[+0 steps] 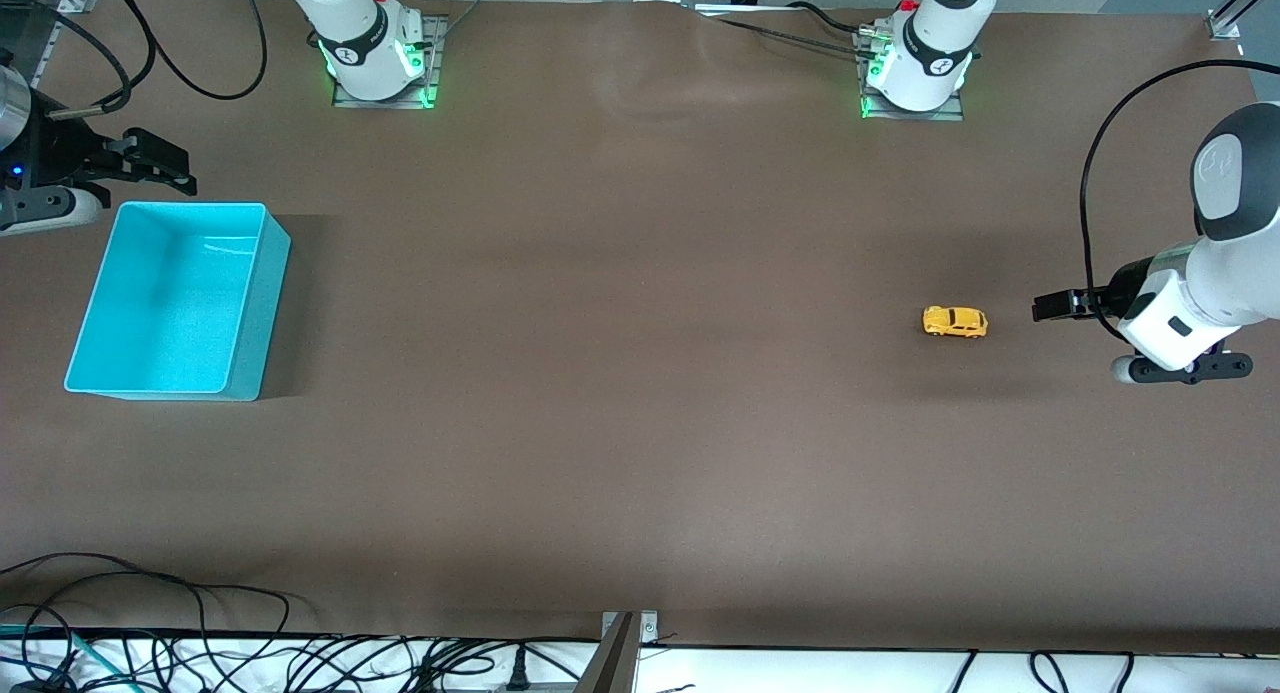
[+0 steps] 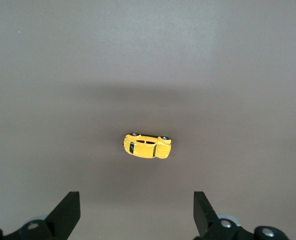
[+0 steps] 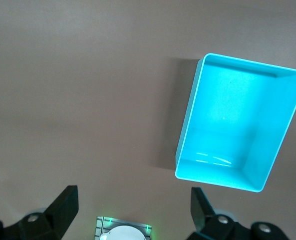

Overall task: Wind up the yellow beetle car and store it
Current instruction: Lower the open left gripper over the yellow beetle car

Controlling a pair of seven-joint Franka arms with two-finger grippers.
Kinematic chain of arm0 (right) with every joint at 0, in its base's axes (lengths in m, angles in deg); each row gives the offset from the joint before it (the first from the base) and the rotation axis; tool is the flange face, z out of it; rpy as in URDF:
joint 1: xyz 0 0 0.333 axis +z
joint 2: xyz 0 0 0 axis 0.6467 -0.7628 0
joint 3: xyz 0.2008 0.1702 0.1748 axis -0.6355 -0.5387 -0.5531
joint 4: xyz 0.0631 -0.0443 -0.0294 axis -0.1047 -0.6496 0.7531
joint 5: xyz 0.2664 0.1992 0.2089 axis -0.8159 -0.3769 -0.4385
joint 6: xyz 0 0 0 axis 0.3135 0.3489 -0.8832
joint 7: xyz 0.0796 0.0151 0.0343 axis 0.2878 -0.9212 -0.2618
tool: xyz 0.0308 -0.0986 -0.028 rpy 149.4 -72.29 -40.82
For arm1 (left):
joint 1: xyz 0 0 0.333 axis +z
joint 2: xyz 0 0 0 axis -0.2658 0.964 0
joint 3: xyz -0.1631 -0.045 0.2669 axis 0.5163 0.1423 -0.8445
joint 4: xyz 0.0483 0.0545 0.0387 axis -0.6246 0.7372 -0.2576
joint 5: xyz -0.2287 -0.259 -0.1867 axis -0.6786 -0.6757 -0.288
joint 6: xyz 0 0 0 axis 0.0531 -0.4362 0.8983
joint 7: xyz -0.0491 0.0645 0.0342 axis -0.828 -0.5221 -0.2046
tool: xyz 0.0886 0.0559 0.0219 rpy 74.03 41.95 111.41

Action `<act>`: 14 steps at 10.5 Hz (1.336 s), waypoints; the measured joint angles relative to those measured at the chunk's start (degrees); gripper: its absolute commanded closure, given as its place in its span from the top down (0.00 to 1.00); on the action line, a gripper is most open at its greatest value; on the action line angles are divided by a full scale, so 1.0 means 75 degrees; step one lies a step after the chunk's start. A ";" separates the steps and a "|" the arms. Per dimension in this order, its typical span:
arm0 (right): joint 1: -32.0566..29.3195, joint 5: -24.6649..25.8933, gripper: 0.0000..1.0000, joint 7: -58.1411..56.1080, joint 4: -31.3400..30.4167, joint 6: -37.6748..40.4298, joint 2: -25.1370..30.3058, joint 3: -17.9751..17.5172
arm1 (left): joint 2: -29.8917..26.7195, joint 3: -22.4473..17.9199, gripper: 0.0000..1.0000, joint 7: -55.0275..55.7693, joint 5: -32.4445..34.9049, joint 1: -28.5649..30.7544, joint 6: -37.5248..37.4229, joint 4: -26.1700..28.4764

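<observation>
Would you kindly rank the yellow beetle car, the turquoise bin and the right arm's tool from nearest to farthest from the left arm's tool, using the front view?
1. yellow beetle car, on the table beside the open left tool.
2. turquoise bin, at the right arm's end of the table.
3. right tool, open, just past the bin's corner.

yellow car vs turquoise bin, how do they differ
The car is tiny and yellow; the bin is far larger and turquoise. The car is a closed rounded body on wheels; the bin is an open, empty box. The car lies toward the left arm's end, the bin toward the right arm's. Both rest on the table.
</observation>
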 measured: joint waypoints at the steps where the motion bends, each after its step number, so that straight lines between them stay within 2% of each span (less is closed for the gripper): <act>1: 0.0000 0.0000 1.00 0.0000 0.0000 0.0000 -0.0001 0.0000 | 0.0001 0.0000 1.00 0.0000 0.0000 0.0000 0.0000 0.0001; 4: 0.0000 0.0000 1.00 -0.0001 0.0000 0.0000 -0.0003 0.0000 | 0.0015 -0.0004 1.00 0.0266 -0.0017 0.0004 0.0057 0.0213; 8: -0.0004 0.0000 1.00 -0.0001 0.0000 0.0000 -0.0031 0.0002 | 0.0330 -0.0017 1.00 0.3094 -0.0030 0.0116 0.0227 0.0517; 11: -0.0003 0.0000 1.00 -0.0001 0.0000 0.0000 -0.0099 0.0003 | 0.0535 -0.0025 1.00 0.5802 -0.0463 0.0436 0.1535 0.1342; 14: -0.0001 0.0000 1.00 -0.0003 0.0000 -0.0005 -0.0189 0.0001 | 0.0559 0.0002 1.00 0.8458 -0.0474 0.0455 0.2802 0.2036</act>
